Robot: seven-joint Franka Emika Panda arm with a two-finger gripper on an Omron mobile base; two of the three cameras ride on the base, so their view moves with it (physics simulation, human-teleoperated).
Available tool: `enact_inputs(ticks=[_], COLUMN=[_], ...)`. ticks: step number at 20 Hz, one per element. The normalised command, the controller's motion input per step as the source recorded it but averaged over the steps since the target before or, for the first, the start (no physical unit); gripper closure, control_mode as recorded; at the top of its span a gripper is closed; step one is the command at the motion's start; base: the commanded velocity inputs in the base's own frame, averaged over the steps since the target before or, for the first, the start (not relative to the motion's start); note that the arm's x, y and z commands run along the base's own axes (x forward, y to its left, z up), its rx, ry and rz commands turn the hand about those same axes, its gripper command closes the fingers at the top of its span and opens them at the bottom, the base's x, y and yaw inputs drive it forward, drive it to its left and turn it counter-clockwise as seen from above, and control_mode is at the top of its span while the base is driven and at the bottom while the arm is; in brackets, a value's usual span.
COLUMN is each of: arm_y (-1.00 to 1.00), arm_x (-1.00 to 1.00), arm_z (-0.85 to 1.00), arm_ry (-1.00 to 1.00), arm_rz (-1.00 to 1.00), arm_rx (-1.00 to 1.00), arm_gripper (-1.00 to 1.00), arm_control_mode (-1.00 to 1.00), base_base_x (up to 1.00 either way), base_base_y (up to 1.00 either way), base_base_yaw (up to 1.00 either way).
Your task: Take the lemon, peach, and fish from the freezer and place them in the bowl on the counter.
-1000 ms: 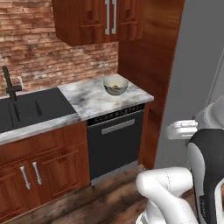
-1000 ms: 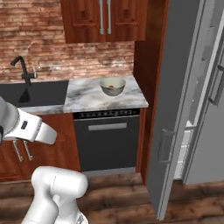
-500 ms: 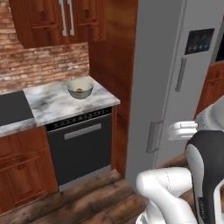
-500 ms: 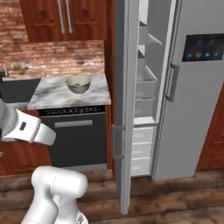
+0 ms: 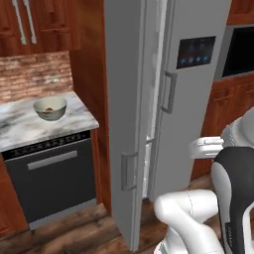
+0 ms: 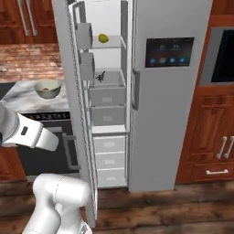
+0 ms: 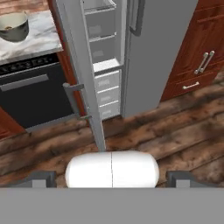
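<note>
**Freezer open, hand empty, items to be picked**

The freezer (image 6: 98, 114) is seen with its door swung open, just right of the marble tabletop (image 5: 20, 126) on which the bowl (image 5: 50, 108) stands; something reddish, too small to identify, lies in the bowl. The fish (image 6: 101, 77) rests in an upper grey drawer; it is judged stiff, light and slim, best pinched across the mid-body, not the thin tail. The lemon (image 6: 103, 39) sits on the glass shelf above; it is judged firm but rounded and apt to roll, so it should be gripped across its short axis. The hand (image 7: 111, 179) is held low before the freezer, fingers spread wide apart, nothing between them.
</note>
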Motion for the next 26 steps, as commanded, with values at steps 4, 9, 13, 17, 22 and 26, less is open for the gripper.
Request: enact_inputs(ticks=[4,9,13,17,22,26], arm_y=[0.00,0.00,0.00,0.00,0.00,0.00], arm_x=[0.00,0.00,0.00,0.00,0.00,0.00], arm_z=[0.00,0.00,0.00,0.00,0.00,0.00], arm_ry=[0.00,0.00,0.00,0.00,0.00,0.00], arm_rz=[0.00,0.00,0.00,0.00,0.00,0.00], arm_rx=[0.00,0.00,0.00,0.00,0.00,0.00], arm_gripper=[-1.00,-1.00,-1.00,-1.00,-1.00,-1.00], arm_control_mode=[1.00,1.00,1.00,1.00,1.00,1.00], base_base_x=[0.04,0.53,0.82,0.59,0.37,0.28], base_base_y=[-0.99,-0.81,-0.57,-0.19,0.05,0.24], base_base_yaw=[0.17,0.30,0.34,0.29,0.18,0.18])
